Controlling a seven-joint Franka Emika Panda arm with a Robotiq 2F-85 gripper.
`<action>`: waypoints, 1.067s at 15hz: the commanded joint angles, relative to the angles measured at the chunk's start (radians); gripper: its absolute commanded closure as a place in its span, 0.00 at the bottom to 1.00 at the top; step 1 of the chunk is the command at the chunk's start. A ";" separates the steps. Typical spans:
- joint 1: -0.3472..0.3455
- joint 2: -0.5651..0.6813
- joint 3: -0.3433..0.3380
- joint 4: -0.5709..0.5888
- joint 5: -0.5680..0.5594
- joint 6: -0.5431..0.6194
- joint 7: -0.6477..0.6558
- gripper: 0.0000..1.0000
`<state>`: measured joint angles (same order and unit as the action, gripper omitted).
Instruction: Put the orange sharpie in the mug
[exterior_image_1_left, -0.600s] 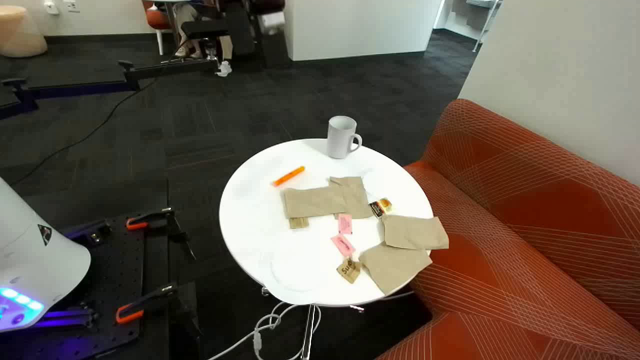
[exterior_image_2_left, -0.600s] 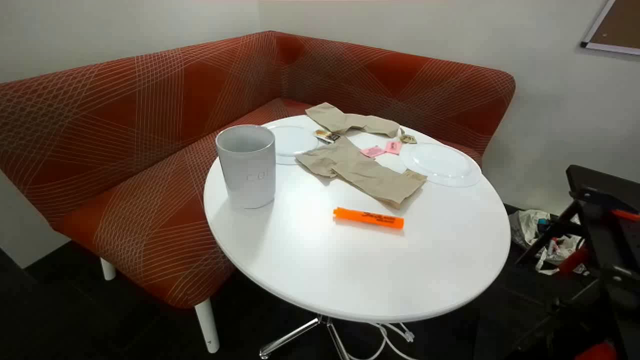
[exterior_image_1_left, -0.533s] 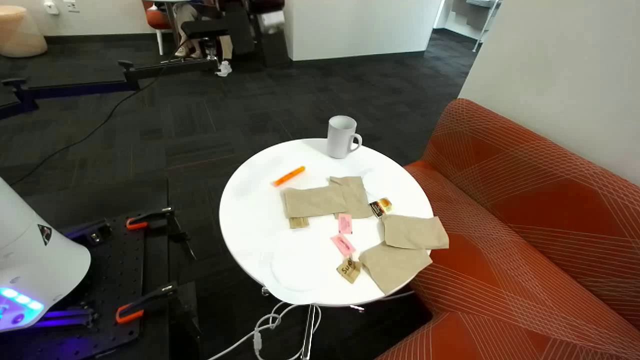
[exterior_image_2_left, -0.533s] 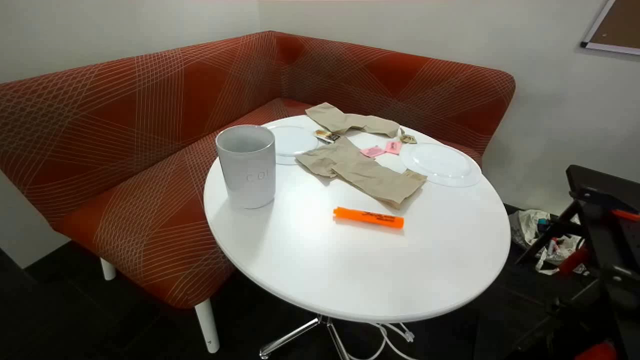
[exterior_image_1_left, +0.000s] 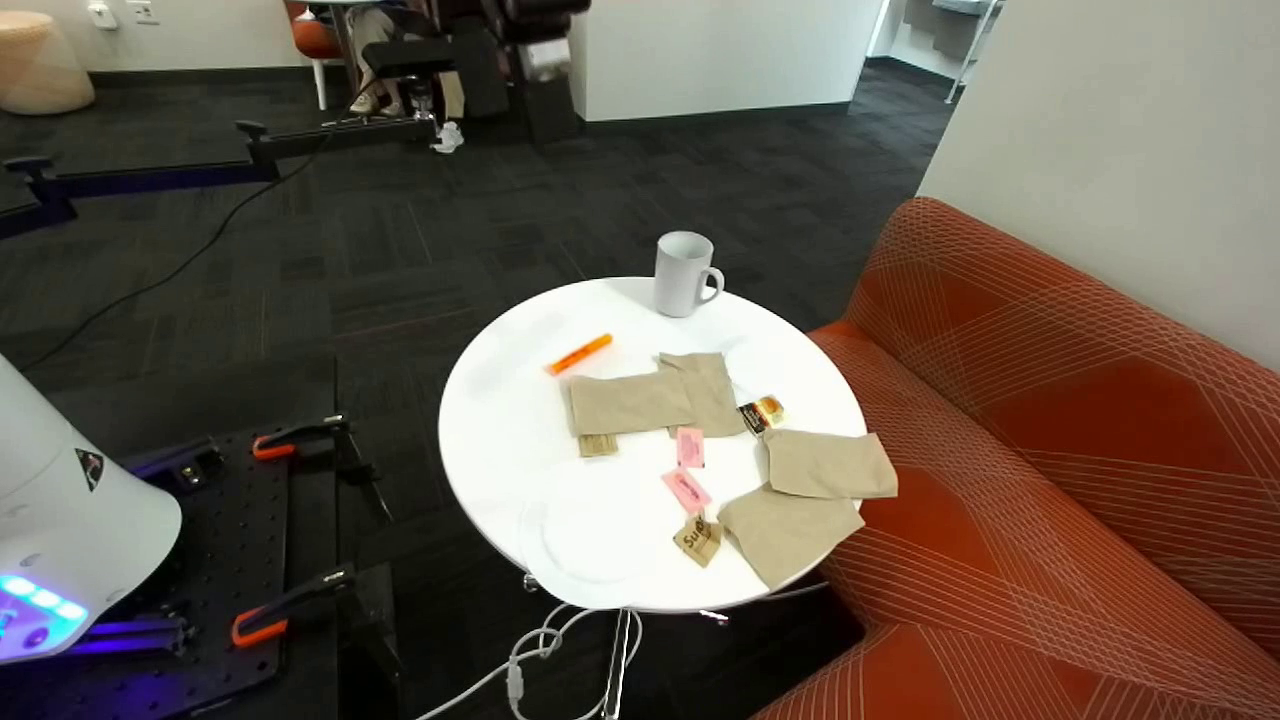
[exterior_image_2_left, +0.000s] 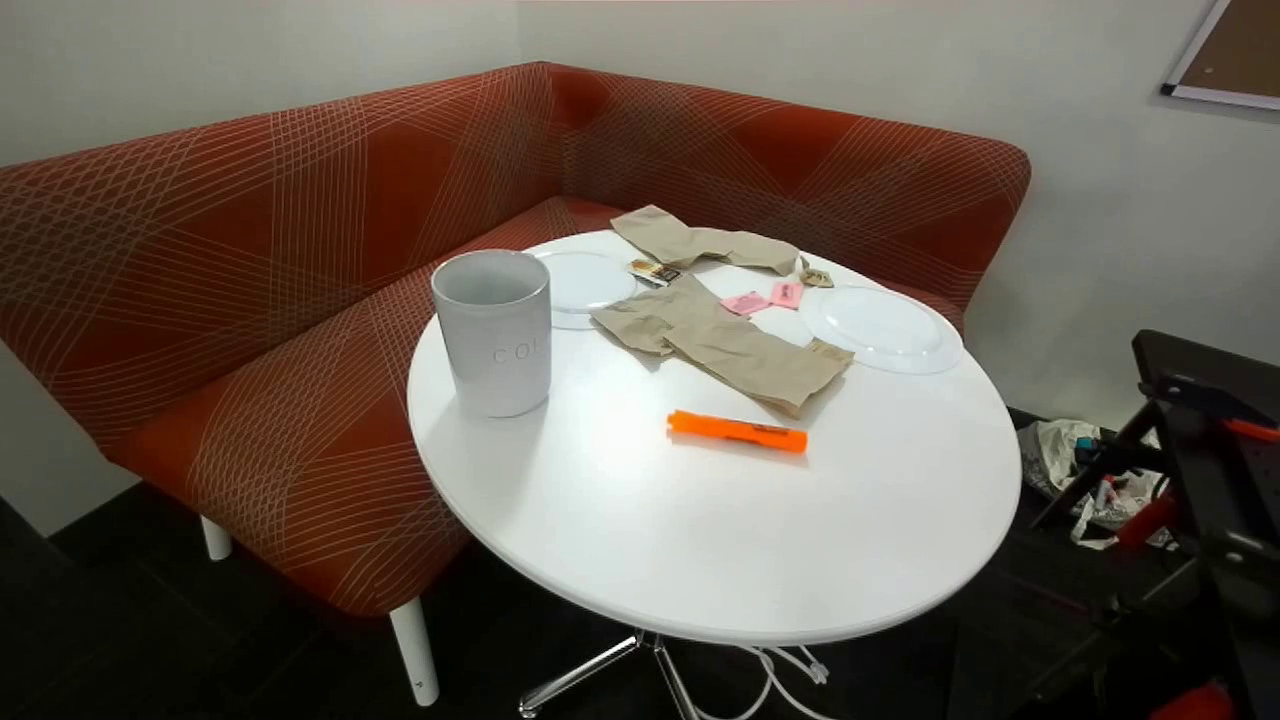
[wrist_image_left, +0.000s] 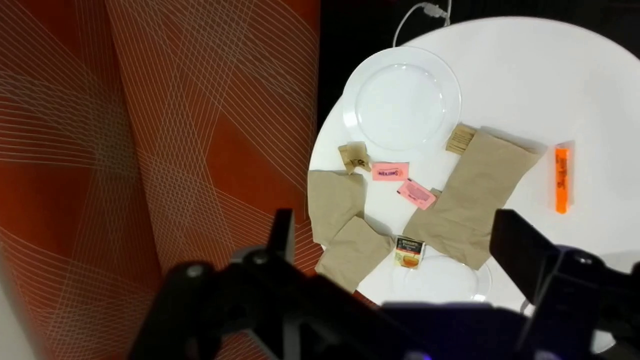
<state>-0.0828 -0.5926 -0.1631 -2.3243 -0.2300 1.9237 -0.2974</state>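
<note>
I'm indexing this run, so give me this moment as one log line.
fingers: open, empty | sharpie: lying on table | mug: upright on table | task: sharpie not yet in mug

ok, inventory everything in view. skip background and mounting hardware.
Round table: 1, white, centre of both exterior views
L-shaped fabric bench: 1, red with pale lines, beside table
Cylindrical ceramic mug: 1, white-grey, upright near table edge
Stick-shaped Sharpie marker: 1, orange, lying on table
Round shiny plates: 2, clear or whitish, on table
Flat paper napkins: count unclear, tan, mid-table and bench side
Rectangular packets: 2, pink, between napkin groups
Squarish packets: 2, brown, one by each napkin group
Printed packet: 1, black and yellow, beside a plate
Thin cable: count unclear, white, under table
Arm base: 1, white with blue lights, across table from bench
Claw: 1, black, open, in wrist view
</note>
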 joint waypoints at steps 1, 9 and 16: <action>0.041 0.034 0.028 -0.039 0.010 0.046 -0.004 0.00; 0.160 0.124 0.096 -0.212 0.096 0.267 -0.006 0.00; 0.203 0.307 0.174 -0.295 0.146 0.531 0.056 0.00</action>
<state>0.1124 -0.3608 -0.0225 -2.6030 -0.0987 2.3456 -0.2862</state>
